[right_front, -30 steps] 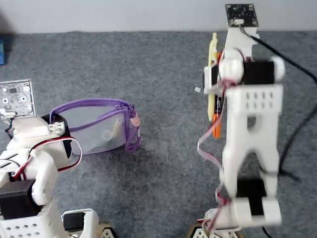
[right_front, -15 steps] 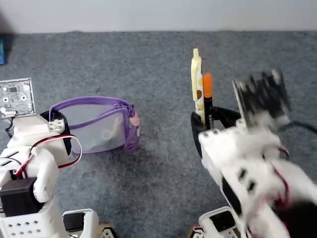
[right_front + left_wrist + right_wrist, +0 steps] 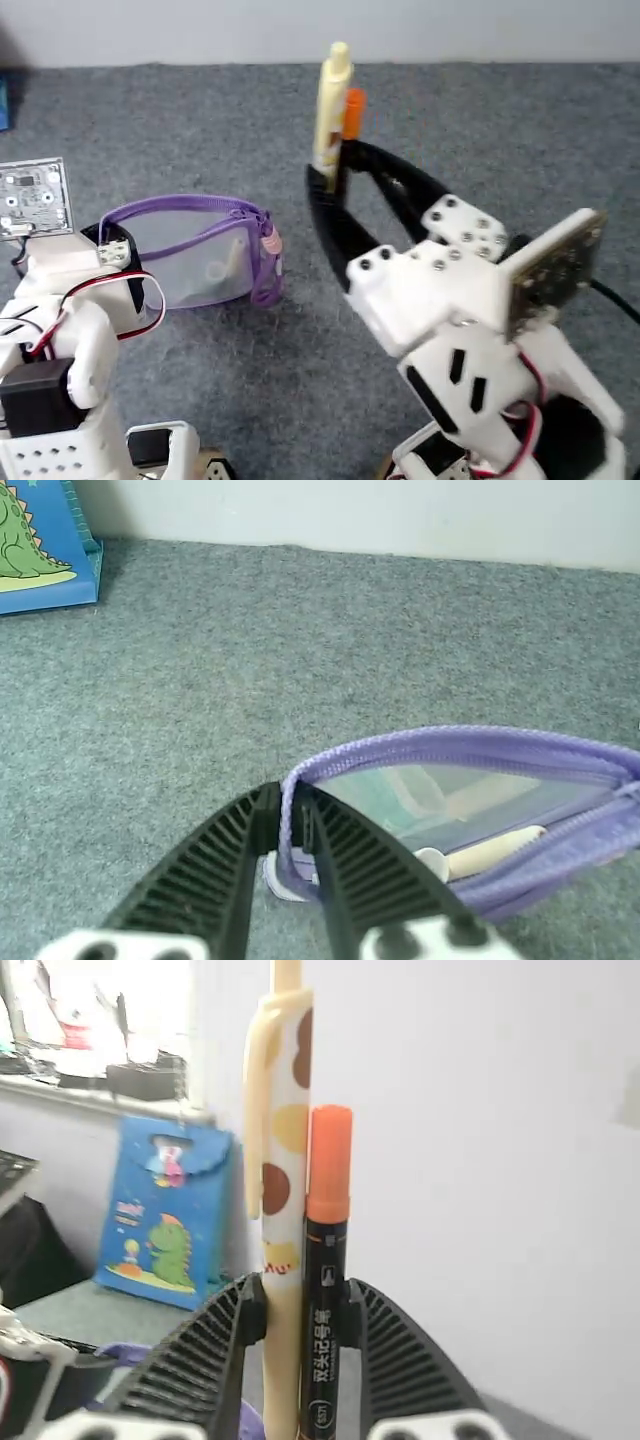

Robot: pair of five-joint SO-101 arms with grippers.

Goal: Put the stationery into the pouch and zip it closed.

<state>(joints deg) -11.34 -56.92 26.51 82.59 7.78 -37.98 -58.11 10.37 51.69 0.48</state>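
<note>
right hand (image 3: 336, 172), pinching pen (image 3: 331, 105) and marker (image 3: 352, 112) upright, has swung to upper centre; left hand (image 3: 290, 798) pinches pouch (image 3: 190, 255) rim; two-item grip risks one slipping

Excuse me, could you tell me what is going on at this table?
The left gripper is shut on the rim of the purple pouch, which lies on the table with one pale item inside. The right gripper holds a yellow pen and an orange marker together, upright, apart from the pouch, not yet in it.
</note>
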